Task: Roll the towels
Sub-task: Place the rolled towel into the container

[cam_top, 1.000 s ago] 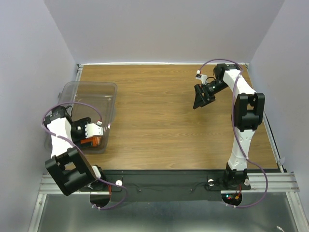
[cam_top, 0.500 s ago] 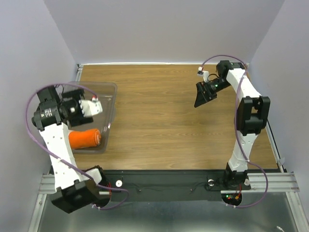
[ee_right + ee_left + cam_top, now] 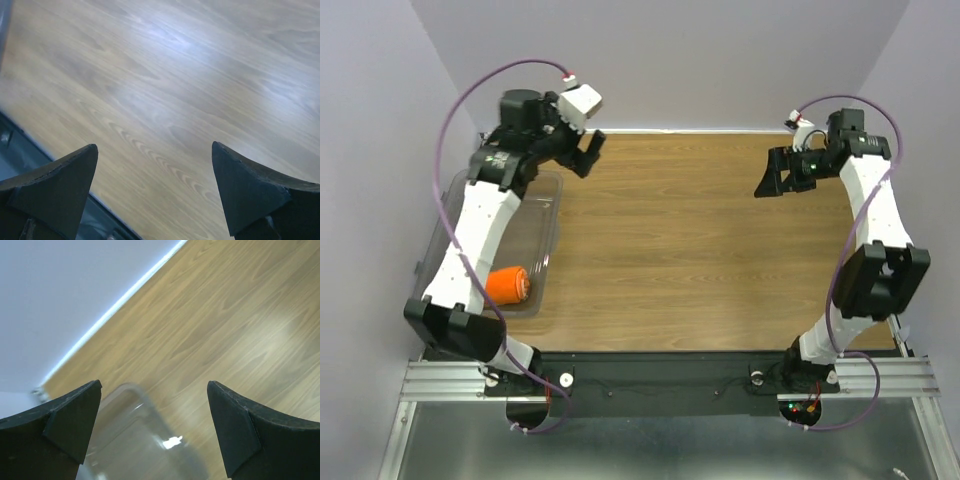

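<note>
The orange towel (image 3: 507, 284) lies rolled up in the near end of the clear plastic tub (image 3: 542, 180) at the table's left. My left gripper (image 3: 585, 153) is open and empty, raised high over the tub's far corner, well away from the towel. In the left wrist view its open gripper (image 3: 154, 415) frames the tub's corner (image 3: 130, 440) and bare wood. My right gripper (image 3: 772, 177) is open and empty, raised above the table's far right. In the right wrist view its open gripper (image 3: 155, 175) shows wood and the table's dark near edge. The towel is out of both wrist views.
The wooden table (image 3: 670, 250) lies between grey walls. Its far edge meets the wall in a bright strip (image 3: 110, 310). A metal rail (image 3: 670, 375) with both arm bases runs along the near edge; the dark near edge shows in the right wrist view (image 3: 30, 150).
My left arm has moved away from the rolled towel in the tub and swung up and far back over the tub's far corner. My right arm has risen and moved right.
</note>
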`<move>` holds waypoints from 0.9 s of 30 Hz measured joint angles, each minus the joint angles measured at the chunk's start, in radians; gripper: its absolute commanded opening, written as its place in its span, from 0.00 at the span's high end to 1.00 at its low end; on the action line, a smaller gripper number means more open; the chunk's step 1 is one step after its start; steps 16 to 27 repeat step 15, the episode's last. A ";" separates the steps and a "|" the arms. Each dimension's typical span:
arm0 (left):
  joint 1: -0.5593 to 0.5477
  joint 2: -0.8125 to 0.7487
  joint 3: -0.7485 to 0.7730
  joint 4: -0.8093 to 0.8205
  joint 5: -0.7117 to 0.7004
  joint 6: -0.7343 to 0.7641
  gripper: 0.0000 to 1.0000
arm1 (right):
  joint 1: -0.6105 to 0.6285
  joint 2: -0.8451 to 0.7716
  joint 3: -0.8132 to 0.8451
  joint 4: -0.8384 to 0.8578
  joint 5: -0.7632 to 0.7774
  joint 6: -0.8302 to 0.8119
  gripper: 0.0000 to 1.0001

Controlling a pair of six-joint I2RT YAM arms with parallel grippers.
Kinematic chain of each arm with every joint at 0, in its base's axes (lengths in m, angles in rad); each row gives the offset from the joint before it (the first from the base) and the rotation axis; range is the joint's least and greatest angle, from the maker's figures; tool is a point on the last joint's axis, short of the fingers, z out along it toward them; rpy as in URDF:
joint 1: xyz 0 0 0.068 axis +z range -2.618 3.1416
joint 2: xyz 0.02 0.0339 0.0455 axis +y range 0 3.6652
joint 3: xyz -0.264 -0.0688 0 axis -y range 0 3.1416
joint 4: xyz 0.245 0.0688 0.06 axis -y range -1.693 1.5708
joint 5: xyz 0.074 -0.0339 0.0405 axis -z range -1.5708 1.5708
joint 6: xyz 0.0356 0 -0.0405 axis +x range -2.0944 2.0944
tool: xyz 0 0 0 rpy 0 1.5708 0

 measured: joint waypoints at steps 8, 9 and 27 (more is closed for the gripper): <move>-0.204 0.060 -0.239 0.209 -0.142 -0.277 0.01 | 0.011 -0.224 -0.348 0.291 0.096 0.243 0.00; -0.212 0.060 -0.279 0.229 -0.153 -0.295 0.01 | 0.018 -0.227 -0.400 0.333 0.104 0.263 0.00; -0.218 0.060 -0.471 0.273 -0.197 -0.365 0.01 | 0.090 -0.226 -0.601 0.433 0.180 0.342 0.00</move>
